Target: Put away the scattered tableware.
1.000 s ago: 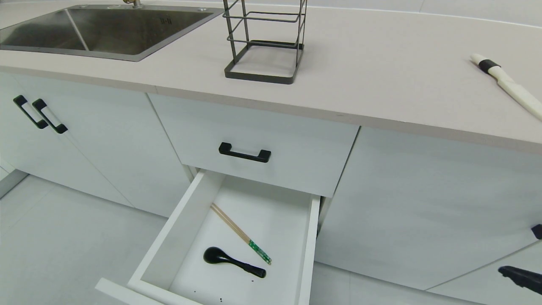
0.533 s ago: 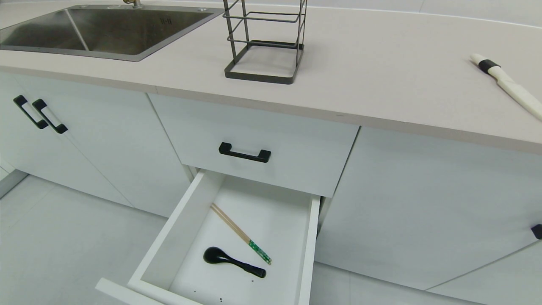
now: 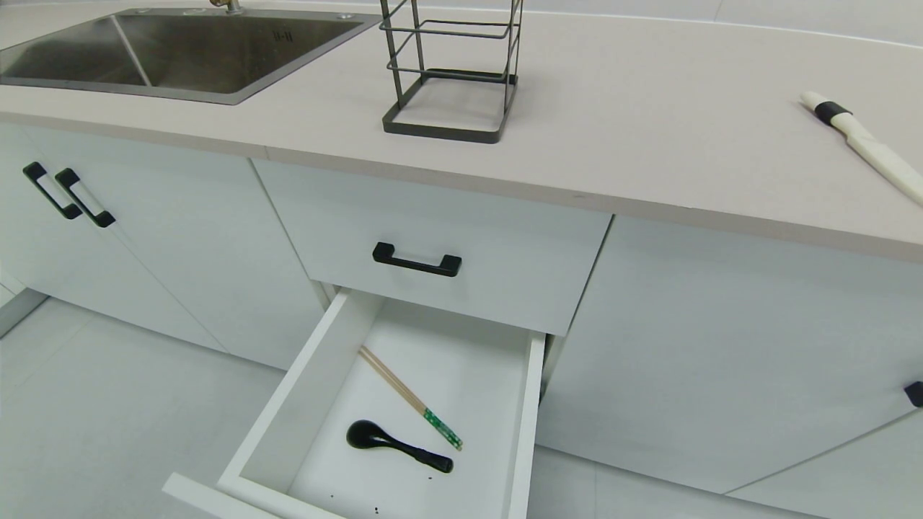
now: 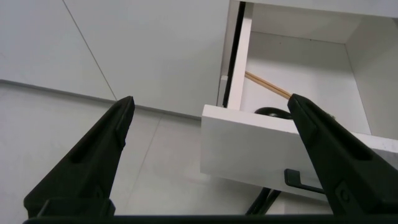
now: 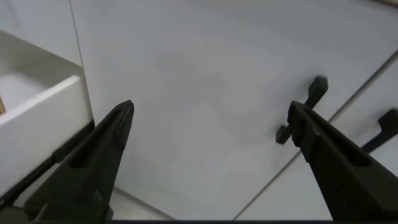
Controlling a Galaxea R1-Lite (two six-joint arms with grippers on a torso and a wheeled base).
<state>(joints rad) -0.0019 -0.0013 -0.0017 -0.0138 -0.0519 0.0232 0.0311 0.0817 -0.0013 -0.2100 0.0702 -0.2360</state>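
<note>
While both pairs of fingers are standing spread with nothing between them, the left gripper (image 4: 211, 102) is hanging near the open white drawer (image 3: 532, 389) and the right gripper (image 5: 211, 107) is facing the white cabinet door (image 5: 205, 56) to its right. Wooden green-tipped chopsticks (image 3: 411, 398) and a black spoon (image 3: 396, 447) are already lying in that drawer. A long white utensil with a black band (image 3: 865, 144) is waiting far right on the beige countertop (image 3: 649, 130), so a reach up to it is probably coming next. Since a second ago, the right gripper has been drawing back from the near right corner.
</note>
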